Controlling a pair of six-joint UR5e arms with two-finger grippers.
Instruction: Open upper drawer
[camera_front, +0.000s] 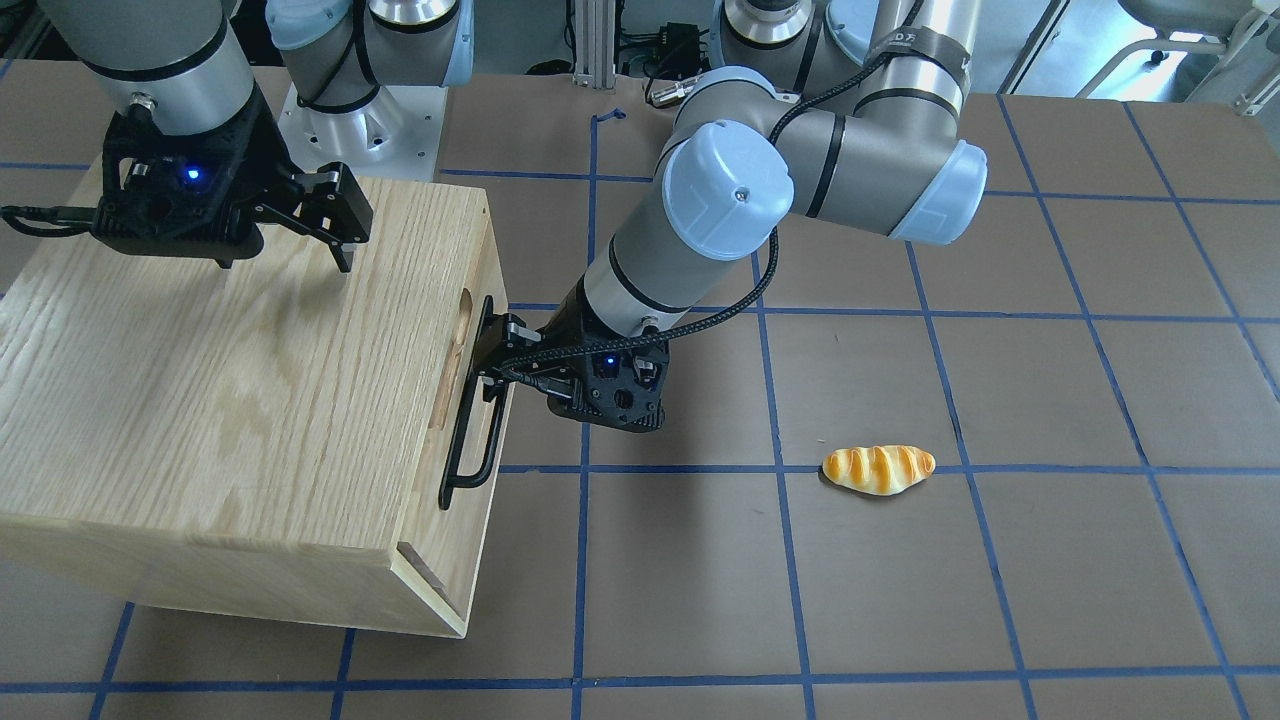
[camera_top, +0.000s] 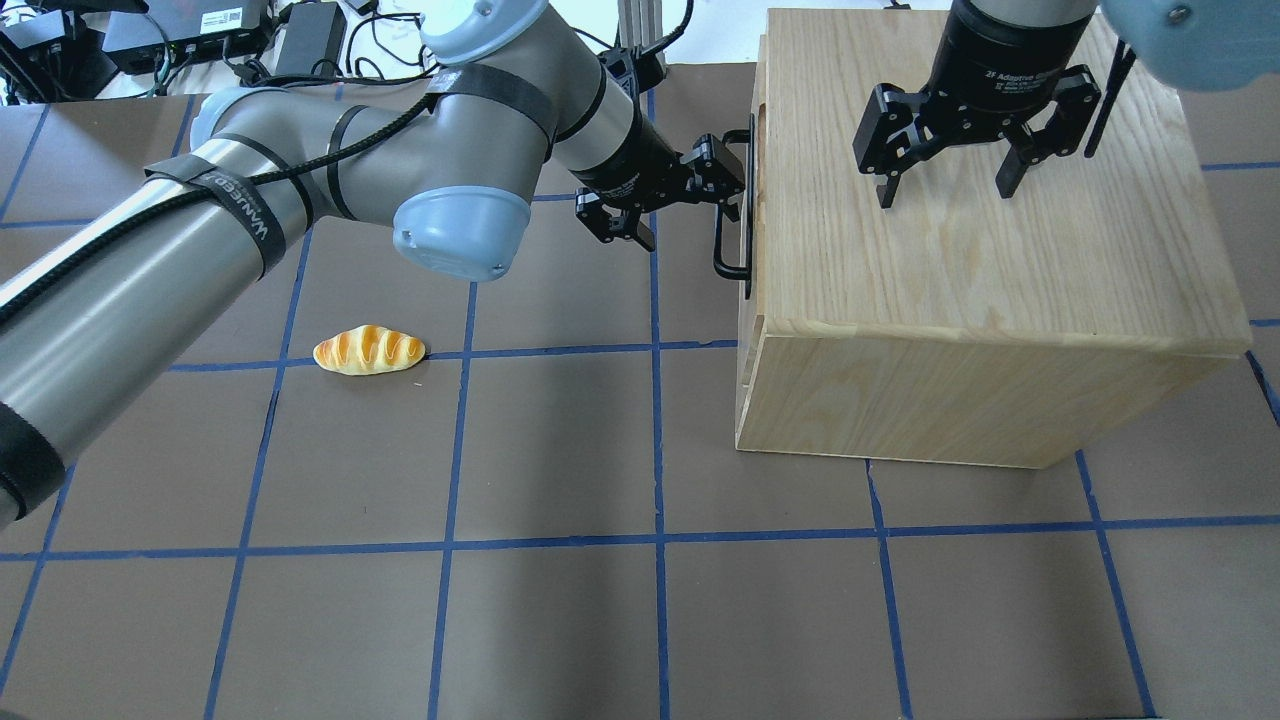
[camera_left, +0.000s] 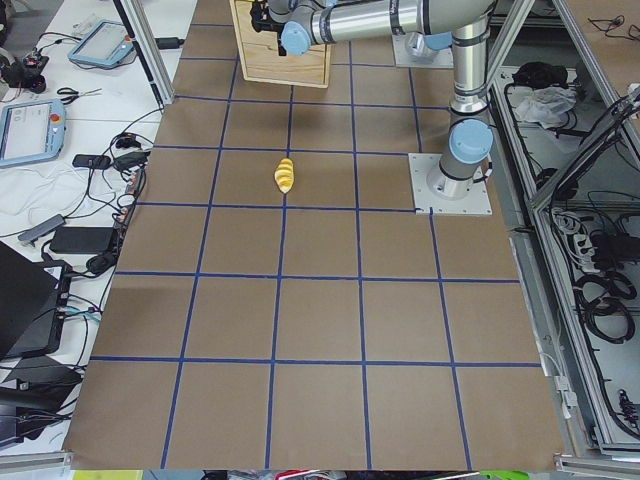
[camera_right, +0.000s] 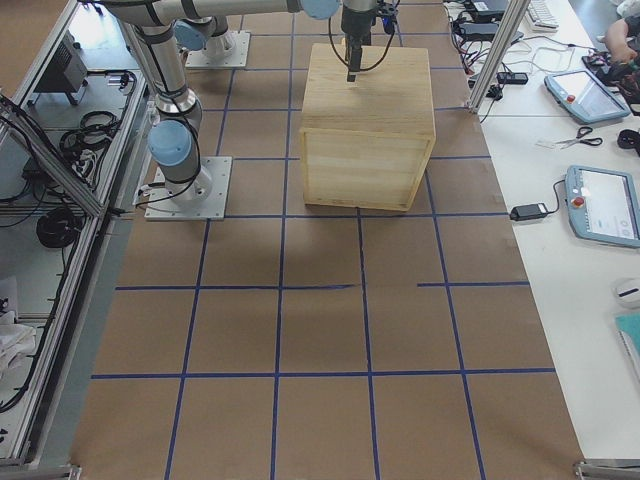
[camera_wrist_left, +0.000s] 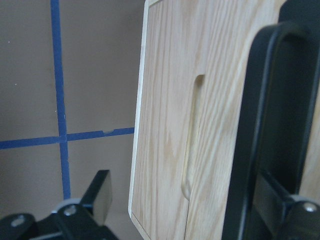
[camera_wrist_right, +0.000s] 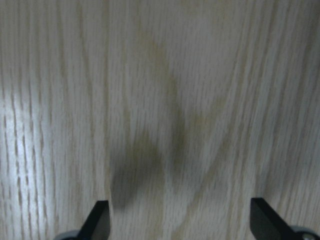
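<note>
The upper drawer's pale-wood front (camera_wrist_left: 165, 100) faces the left arm and looks flush with the cabinet. Its long black bar handle (camera_front: 470, 425) sits over an oblong recess (camera_wrist_left: 192, 135). The handle also shows in the overhead view (camera_top: 735, 240) and the left wrist view (camera_wrist_left: 260, 125). My left gripper (camera_top: 675, 200) (camera_front: 510, 375) is open at the handle's far end. The bar stands between the fingers, close against one finger (camera_wrist_left: 285, 210); the other finger (camera_wrist_left: 97, 197) is well apart. My right gripper (camera_top: 940, 190) (camera_front: 285, 258) is open and empty just above the cabinet top.
The big oak-grain cabinet (camera_top: 980, 260) (camera_front: 200, 380) stands on the brown gridded table at the robot's right. A toy bread roll (camera_top: 368, 350) (camera_front: 878, 468) lies on the table at the robot's left, apart from both arms.
</note>
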